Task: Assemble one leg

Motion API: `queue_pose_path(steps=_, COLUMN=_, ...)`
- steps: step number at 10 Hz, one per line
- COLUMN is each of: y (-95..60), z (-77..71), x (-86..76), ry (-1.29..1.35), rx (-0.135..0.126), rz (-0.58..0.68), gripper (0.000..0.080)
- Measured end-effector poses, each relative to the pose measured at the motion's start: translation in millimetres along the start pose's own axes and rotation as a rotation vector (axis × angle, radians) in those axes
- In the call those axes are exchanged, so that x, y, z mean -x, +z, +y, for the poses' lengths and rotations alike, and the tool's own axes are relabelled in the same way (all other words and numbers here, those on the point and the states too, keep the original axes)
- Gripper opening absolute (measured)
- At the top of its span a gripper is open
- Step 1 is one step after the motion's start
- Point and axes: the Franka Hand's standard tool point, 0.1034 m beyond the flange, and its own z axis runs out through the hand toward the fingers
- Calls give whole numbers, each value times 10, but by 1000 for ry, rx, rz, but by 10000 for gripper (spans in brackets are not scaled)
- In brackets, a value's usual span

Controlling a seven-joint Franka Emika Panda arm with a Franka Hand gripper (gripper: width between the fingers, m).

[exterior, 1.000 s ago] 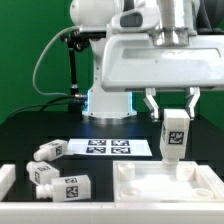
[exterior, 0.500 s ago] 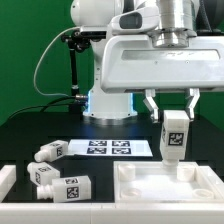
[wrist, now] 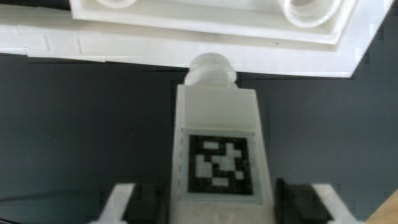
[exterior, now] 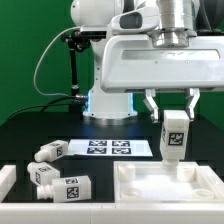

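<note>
My gripper (exterior: 173, 108) is shut on a white leg (exterior: 174, 135) with a black-and-white tag on its side. It holds the leg upright at the exterior view's right, just above the far right corner of the wide white tray-like panel (exterior: 150, 192). In the wrist view the leg (wrist: 217, 130) runs out from between the fingers (wrist: 132, 203), and its rounded tip sits just short of the panel's rim (wrist: 214, 55). I cannot tell whether the leg touches the panel. Three more legs (exterior: 58, 172) lie on the table at the exterior view's left.
The marker board (exterior: 108, 148) lies flat on the black table behind the panel. A white rim piece (exterior: 8, 178) shows at the exterior view's left edge. The robot's base (exterior: 108, 105) and a black cable (exterior: 45, 60) stand at the back.
</note>
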Motion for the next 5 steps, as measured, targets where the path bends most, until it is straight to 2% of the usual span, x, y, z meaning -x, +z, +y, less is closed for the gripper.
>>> queue_pose_path(steps=1, y=58, z=-193, x=220, ry=34, rx=-18, rz=-14, gripper=284)
queue_pose_path(steps=2, y=74, z=-438, x=272, ry=61, rx=-36, rz=-23, gripper=284)
queue_pose_path(steps=3, y=82, z=-615, x=269, ry=94, rx=-47, rz=-24, gripper=284)
queue_pose_path(steps=5, y=79, z=-544, x=173, ry=92, rx=-37, rz=-53, gripper=284)
